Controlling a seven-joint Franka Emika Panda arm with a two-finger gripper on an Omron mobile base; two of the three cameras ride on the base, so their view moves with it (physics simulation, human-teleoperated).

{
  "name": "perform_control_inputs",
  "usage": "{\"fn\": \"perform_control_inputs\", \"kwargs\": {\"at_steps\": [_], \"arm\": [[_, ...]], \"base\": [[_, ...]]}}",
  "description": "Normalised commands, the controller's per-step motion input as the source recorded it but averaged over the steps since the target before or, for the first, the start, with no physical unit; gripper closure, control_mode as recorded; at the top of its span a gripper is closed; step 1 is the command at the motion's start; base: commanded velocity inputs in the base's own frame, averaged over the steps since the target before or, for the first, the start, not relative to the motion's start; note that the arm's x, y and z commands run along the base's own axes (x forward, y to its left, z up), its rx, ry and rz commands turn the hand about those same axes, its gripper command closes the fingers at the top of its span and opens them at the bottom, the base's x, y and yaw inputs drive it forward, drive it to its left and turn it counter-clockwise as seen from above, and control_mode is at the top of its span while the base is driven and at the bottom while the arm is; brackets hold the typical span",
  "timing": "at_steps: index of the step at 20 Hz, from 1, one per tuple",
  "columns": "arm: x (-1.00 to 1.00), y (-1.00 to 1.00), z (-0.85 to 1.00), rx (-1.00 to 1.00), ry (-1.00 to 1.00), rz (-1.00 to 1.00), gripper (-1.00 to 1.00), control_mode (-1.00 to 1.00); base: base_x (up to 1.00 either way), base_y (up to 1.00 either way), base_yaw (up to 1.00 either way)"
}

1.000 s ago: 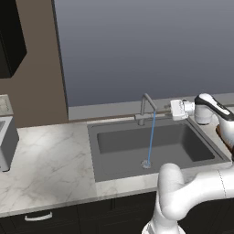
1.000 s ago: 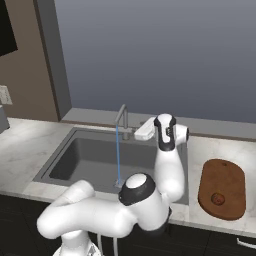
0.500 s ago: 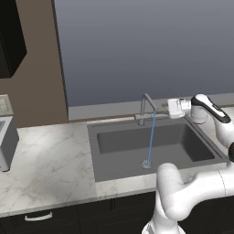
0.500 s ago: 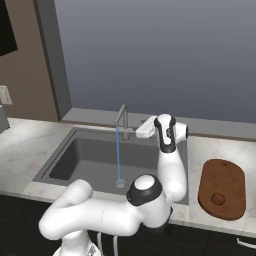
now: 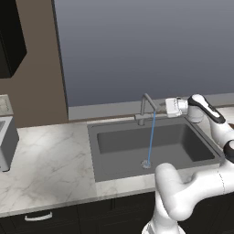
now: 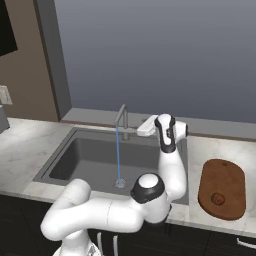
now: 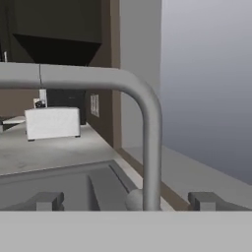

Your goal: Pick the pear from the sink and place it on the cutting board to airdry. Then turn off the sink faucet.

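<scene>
The pear (image 6: 217,198) lies on the cutting board (image 6: 235,181), near the board's front end, on the marble surface (image 6: 210,155) to the right of the sink (image 6: 75,162); that placement suits the air-drying part of the job, which looks done. What remains is the water: a thin blue stream (image 5: 150,139) falls from the spout of the sink faucet (image 5: 145,106) to the drain (image 5: 146,163), so the tap is judged to be running. The arm is raised and bent back toward the rear of the basin, carrying the claw (image 5: 163,107) at faucet height, just beside the spout's right side, apparently so it can reach the short lever at the base. The claw stands at its widest and grips nothing. In the hand view its two dark finger tips (image 7: 47,201) sit wide apart at the bottom, and the grey upright stem and curved neck of the faucet rise between them, closer to the right tip; whether either tip touches the metal cannot be told. Beyond the faucet, a pale boxy appliance (image 7: 52,122) stands on the far stretch of the surface, well apart from the work. The next move likely calls for nudging the lever sideways, and a push on the stem instead of the lever would leave the water on.
</scene>
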Motion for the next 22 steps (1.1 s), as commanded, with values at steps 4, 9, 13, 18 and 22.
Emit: {"fn": "perform_control_inputs", "kwargs": {"at_steps": [4, 9, 13, 18, 22], "arm": [[0.13, -0.09, -0.10, 0.00, 0.00, 0.00, -1.00, -1.00], [0.12, -0.05, -0.10, 0.00, 0.00, 0.00, -1.00, -1.00], [0.10, -0.01, -0.11, 0.00, 0.00, 0.00, -1.00, -1.00], [0.07, 0.00, -0.11, 0.00, 0.00, 0.00, -1.00, -1.00], [0.07, 0.00, -0.09, 0.00, 0.00, 0.00, -1.00, -1.00]], "base": [[0.00, 0.00, 0.00], [0.00, 0.00, 0.00], [0.00, 0.00, 0.00], [0.00, 0.00, 0.00], [0.00, 0.00, 0.00]]}}
